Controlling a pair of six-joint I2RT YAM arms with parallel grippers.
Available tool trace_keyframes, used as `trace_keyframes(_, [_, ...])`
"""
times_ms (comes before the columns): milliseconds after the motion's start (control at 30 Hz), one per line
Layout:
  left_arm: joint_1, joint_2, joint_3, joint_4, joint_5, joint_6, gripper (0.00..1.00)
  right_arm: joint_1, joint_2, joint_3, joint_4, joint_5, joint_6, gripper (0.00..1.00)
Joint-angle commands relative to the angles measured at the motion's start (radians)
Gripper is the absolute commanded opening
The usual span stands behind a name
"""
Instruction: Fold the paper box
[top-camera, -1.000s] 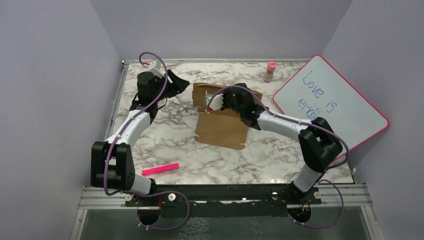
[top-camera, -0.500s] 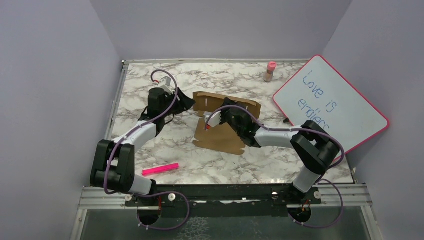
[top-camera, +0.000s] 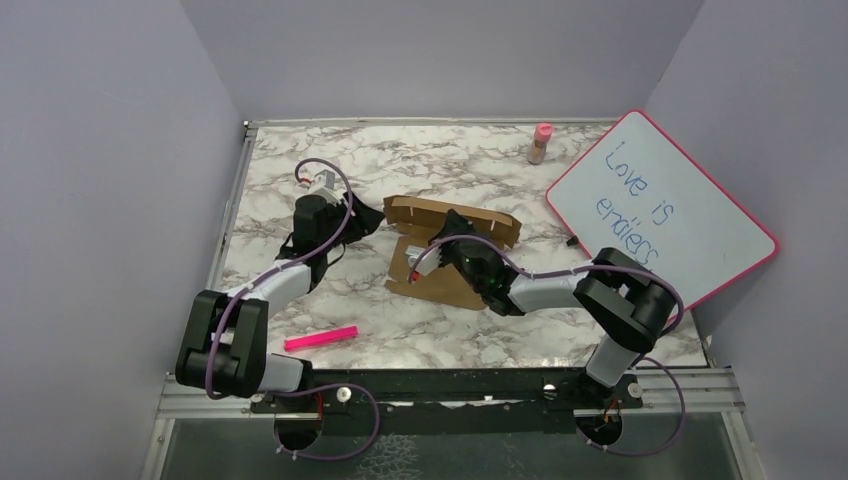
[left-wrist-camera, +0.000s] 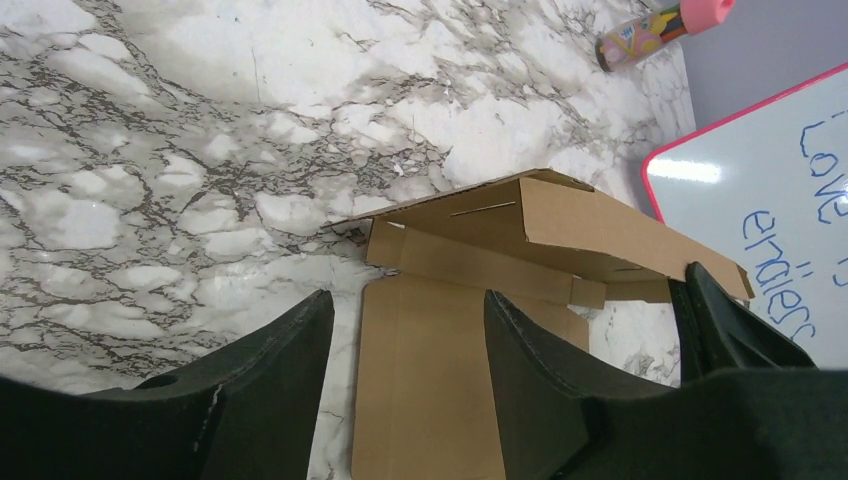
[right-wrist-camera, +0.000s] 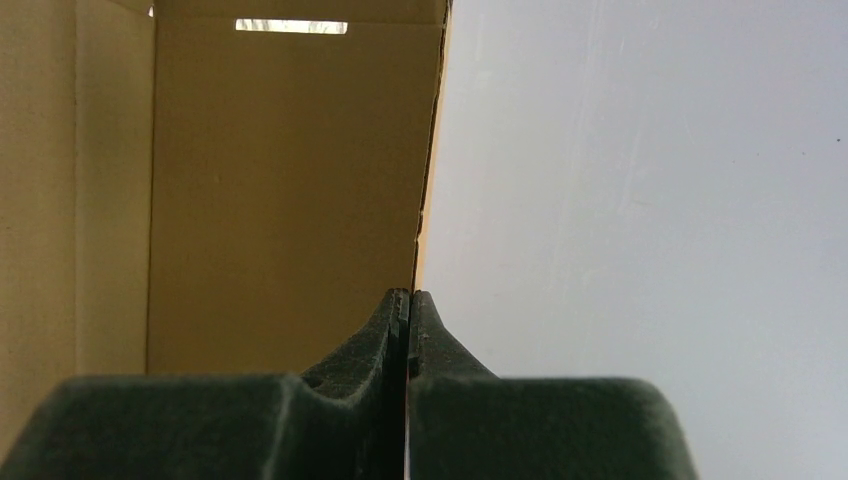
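The paper box (top-camera: 440, 282) lay mid-worktop (top-camera: 400, 335), its rear flap (top-camera: 455, 212) raised. My right tool (right-wrist-camera: 408, 300), closed tight, pinched one panel's edge, I judged to lift it for creasing. My left tool (left-wrist-camera: 408, 310) hung half-open alongside, empty, ready to brace.

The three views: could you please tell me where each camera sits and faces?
Top external: above, behind the bases, looking down on marble-patterned table; both arms show.
Left wrist: on the left arm, facing the brown cardboard paper box past the open left gripper.
Right wrist: close against a box panel; right gripper shut on its edge.
Shared: all see the box.
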Motion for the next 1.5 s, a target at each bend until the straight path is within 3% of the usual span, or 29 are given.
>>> trace_keyframes(0, [-0.005,-0.044,-0.005,0.084,-0.018,-0.021,0.57,0.012,0.019,-0.057,0.123,0.054,-0.041,0.04])
trace_keyframes(567, [-0.171,0.07,0.138,0.13,-0.123,0.042,0.27,0.012,0.033,-0.089,0.223,0.055,-0.086,0.04])
trace_keyframes(867, [-0.213,0.183,0.171,0.146,-0.119,0.04,0.21,0.012,0.016,-0.094,0.227,0.041,-0.071,0.03])
trace_keyframes(1233, [-0.228,0.241,0.149,0.282,-0.028,-0.093,0.21,0.012,0.024,-0.098,0.241,0.027,-0.052,0.03])
trace_keyframes(1467, [-0.225,0.183,0.062,0.286,-0.129,-0.061,0.28,0.012,0.011,-0.094,0.211,0.033,-0.048,0.03])
